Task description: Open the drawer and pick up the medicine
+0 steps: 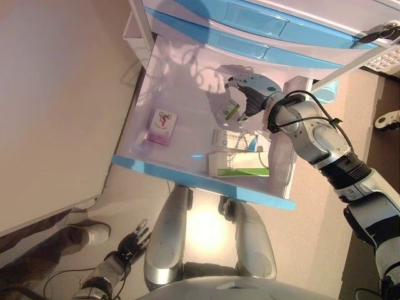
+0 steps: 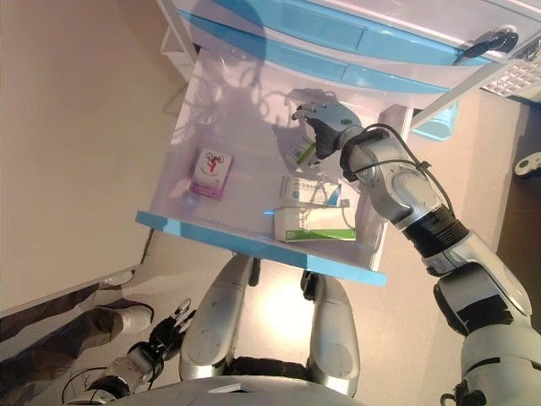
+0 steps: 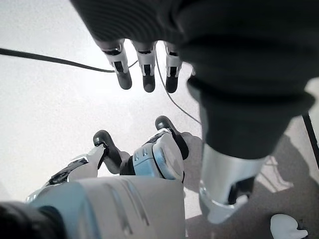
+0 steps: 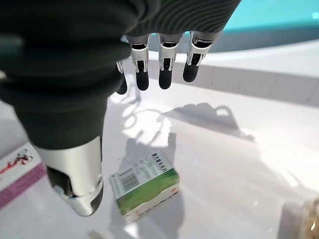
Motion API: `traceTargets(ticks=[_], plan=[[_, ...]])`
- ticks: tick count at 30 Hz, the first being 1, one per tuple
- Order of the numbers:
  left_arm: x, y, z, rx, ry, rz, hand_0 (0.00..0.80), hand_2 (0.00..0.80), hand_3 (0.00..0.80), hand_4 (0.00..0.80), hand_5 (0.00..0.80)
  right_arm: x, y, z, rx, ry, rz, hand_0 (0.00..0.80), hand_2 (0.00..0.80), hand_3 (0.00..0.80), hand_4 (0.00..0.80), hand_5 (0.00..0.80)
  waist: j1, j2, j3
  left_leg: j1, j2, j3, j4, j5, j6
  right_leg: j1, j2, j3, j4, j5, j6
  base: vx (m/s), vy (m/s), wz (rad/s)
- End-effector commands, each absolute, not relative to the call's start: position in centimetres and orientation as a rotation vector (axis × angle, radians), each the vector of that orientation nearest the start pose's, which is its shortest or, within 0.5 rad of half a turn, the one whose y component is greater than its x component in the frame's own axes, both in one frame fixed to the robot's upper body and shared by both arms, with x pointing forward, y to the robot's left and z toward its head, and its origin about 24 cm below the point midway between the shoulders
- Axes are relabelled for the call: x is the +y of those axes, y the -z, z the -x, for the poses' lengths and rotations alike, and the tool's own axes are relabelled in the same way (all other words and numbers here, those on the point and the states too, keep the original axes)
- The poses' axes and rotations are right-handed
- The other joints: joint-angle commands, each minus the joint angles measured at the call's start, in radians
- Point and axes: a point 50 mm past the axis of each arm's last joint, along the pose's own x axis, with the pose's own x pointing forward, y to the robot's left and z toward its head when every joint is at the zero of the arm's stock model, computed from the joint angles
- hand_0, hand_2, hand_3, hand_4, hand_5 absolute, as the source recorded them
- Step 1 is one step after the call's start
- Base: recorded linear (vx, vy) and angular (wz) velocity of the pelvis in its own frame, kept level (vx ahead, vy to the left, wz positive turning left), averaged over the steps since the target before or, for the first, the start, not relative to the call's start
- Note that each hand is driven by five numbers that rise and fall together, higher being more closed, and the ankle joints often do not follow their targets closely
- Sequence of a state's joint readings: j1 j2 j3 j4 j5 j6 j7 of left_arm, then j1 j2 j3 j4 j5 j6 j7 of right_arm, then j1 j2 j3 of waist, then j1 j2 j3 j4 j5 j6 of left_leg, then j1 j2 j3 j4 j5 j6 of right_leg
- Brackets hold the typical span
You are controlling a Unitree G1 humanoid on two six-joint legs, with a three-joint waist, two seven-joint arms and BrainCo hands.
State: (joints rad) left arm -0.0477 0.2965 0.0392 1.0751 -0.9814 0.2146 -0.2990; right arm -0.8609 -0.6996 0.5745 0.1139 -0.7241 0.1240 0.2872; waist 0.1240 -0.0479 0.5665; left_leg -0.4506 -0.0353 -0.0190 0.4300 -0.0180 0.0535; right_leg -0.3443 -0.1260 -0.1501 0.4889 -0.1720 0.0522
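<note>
The white drawer with a blue front stands pulled open. Inside lie a small green and white medicine box, a pink and white box, a white box with teal print and a long green and white box. My right hand hovers in the drawer just above the small green box. Its fingers are straight and its thumb stands apart; it holds nothing. My left hand hangs low by my side, open and empty.
Two shut blue-fronted drawers sit above the open one. A beige wall is on the left. A person's shoe stands on the floor at lower left. A white basket shows at the upper right.
</note>
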Motion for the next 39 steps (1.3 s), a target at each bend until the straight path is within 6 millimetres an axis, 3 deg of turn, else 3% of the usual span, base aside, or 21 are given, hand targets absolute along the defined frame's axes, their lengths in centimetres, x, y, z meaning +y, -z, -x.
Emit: traceTargets(ticks=[1,4,8,12,20,28,39], plan=[[24.7,14.2,-11.9,0.951,-0.375,0.830,0.000,0.000,0.000,0.000,0.000,-11.1,-22.9,-34.2,-0.590,-0.264,1.845,0.000,0.000,0.000,0.000,0.000,0.027,0.021,-0.047,0.108,-0.007,0.043,-0.114,-0.118,0.042,-0.076,0.030,0.010,0.121,0.049,0.020,0.000,0.000,0.00],[24.8,14.2,-11.8,0.953,-0.378,0.826,0.000,0.000,0.000,0.000,0.000,-10.6,-22.9,-33.9,-0.676,-0.249,1.969,0.000,0.000,0.000,0.000,0.000,0.036,0.021,-0.047,0.098,-0.010,0.039,-0.111,-0.118,0.044,-0.083,0.030,0.003,0.122,0.046,0.019,0.000,0.000,0.00],[25.0,14.2,-11.7,0.954,-0.375,0.821,0.000,0.000,0.000,0.000,0.000,-9.7,-22.9,-33.6,-0.915,-0.195,2.158,0.000,0.000,0.000,0.000,0.000,0.048,0.021,-0.047,0.088,-0.012,0.031,-0.105,-0.119,0.045,-0.089,0.029,-0.002,0.125,0.039,0.017,0.003,-0.005,0.04],[25.3,14.2,-11.5,0.954,-0.367,0.806,0.000,0.000,0.000,0.000,0.000,-8.6,-21.8,-33.1,-1.072,-0.280,2.299,0.000,0.000,0.000,0.000,0.000,0.066,0.018,-0.047,0.077,-0.015,0.024,-0.099,-0.119,0.045,-0.092,0.026,-0.015,0.128,0.034,0.017,0.000,-0.030,0.05],[25.4,14.1,-11.4,0.958,-0.338,0.799,0.000,0.000,0.000,0.000,0.000,-8.5,-20.4,-33.3,-1.050,-0.336,2.338,0.000,0.000,0.000,0.000,0.000,0.080,0.028,-0.047,0.072,-0.026,0.014,-0.097,-0.118,0.045,-0.093,0.019,-0.026,0.124,0.025,0.012,0.000,0.001,0.04],[25.3,14.1,-11.6,0.956,-0.331,0.804,0.000,0.000,0.000,0.000,0.000,-9.8,-19.1,-34.5,-0.888,-0.338,2.338,0.000,0.000,0.000,0.000,0.000,0.082,0.037,-0.047,0.071,-0.028,0.016,-0.100,-0.115,0.045,-0.094,0.018,-0.026,0.122,0.020,0.008,0.000,0.000,0.00],[25.2,14.0,-11.4,0.958,-0.336,0.814,0.000,0.000,0.000,0.000,0.000,-12.0,-19.4,-35.1,-0.814,-0.270,2.261,0.000,0.000,0.000,0.000,0.000,0.066,0.045,-0.047,0.086,-0.022,0.031,-0.114,-0.112,0.044,-0.095,0.016,-0.020,0.128,0.031,0.016,0.000,0.000,0.00]])
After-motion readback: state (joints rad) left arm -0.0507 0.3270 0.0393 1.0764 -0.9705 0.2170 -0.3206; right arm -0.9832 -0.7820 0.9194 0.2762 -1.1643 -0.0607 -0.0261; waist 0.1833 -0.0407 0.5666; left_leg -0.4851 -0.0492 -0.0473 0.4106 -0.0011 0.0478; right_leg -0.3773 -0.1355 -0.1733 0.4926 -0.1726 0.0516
